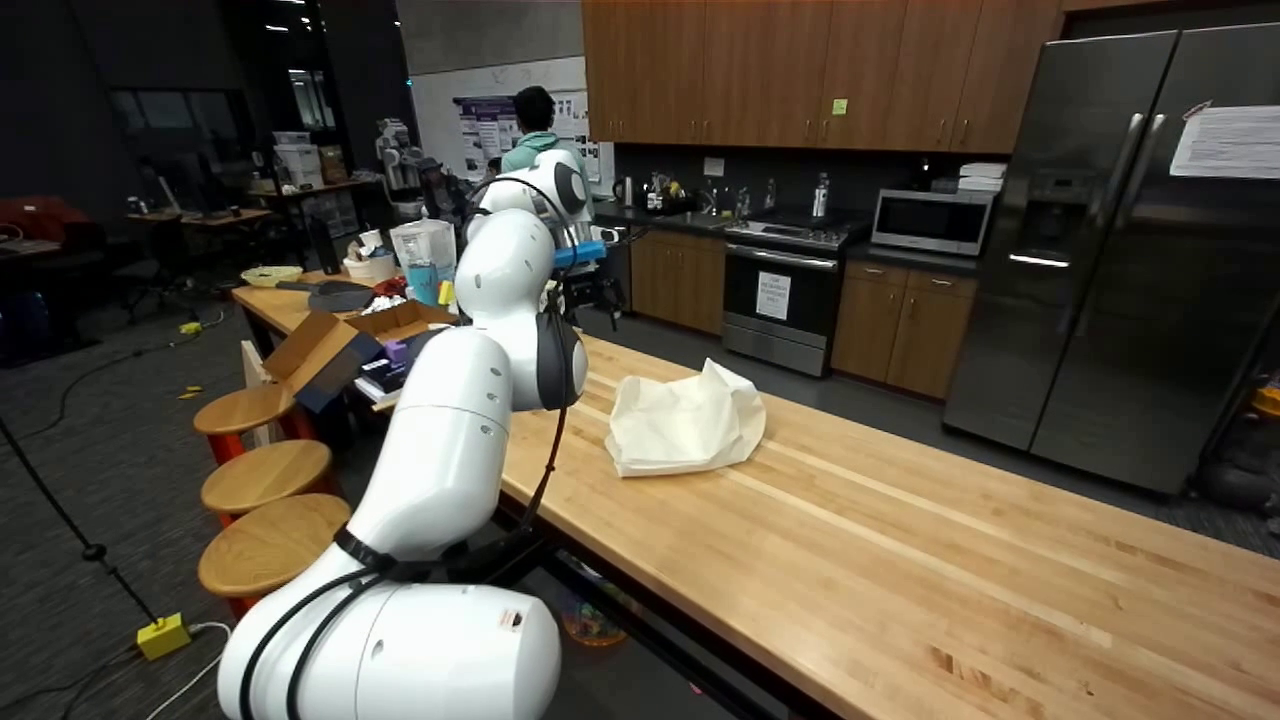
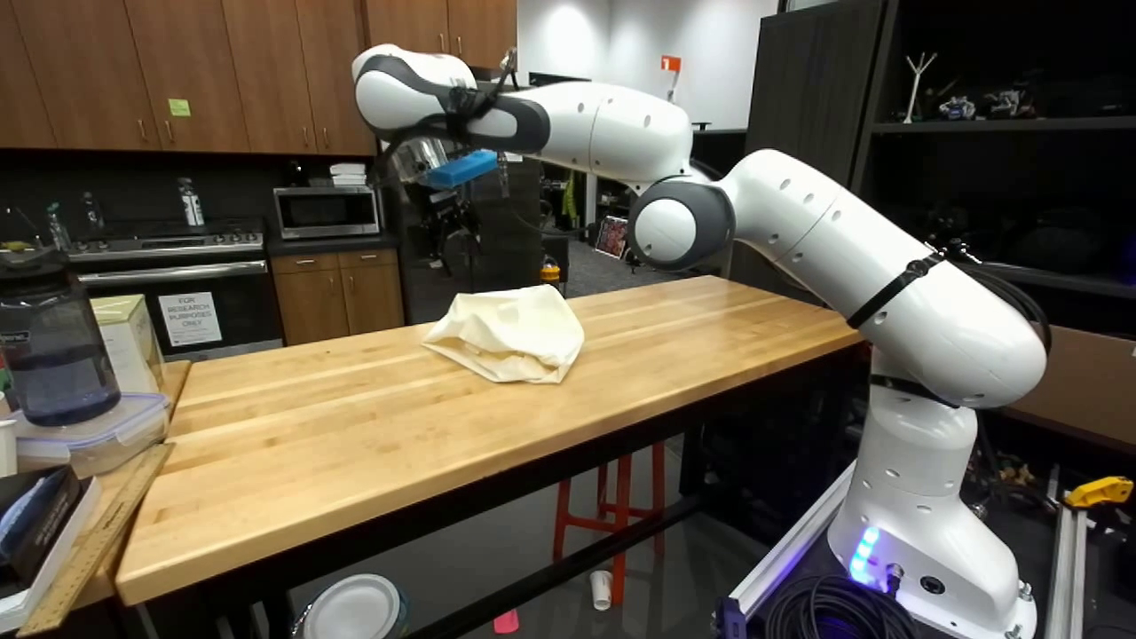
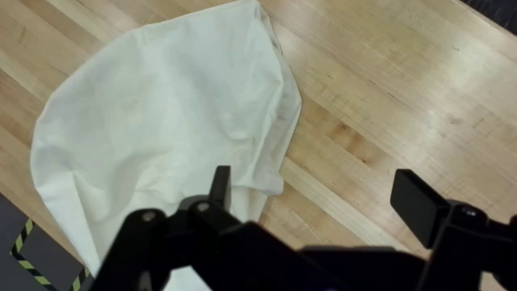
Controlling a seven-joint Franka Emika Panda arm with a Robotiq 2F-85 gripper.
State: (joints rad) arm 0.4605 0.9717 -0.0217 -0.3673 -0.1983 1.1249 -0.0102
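The white arm [image 2: 781, 204] goes up from its base [image 2: 927, 550], bends in the middle, and reaches out high over the table [image 1: 900, 540]. Its wrist bends so that the claw [image 3: 313, 182] points down. The claw's two black fingers [image 3: 420, 206] are wide apart, and between them you can see table wood and a bit of cloth [image 3: 153, 101].

There is one cloth. It lies on the table, below the claw and apart from it, with one finger over it and one over wood in the wrist view. One blue block [image 2: 461, 169] sits just above the claw. Three stools [image 1: 265, 475] stand lower than the claw and well apart from it. Far from the claw there is one fridge [image 1: 1110, 250] with two doors, and one microwave [image 1: 932, 222].

The cloth is cream and soft, full of wrinkles, and puffed up in a lump. The table is long and flat, with light and dark stripes of shiny wood. The stools have round wooden tops
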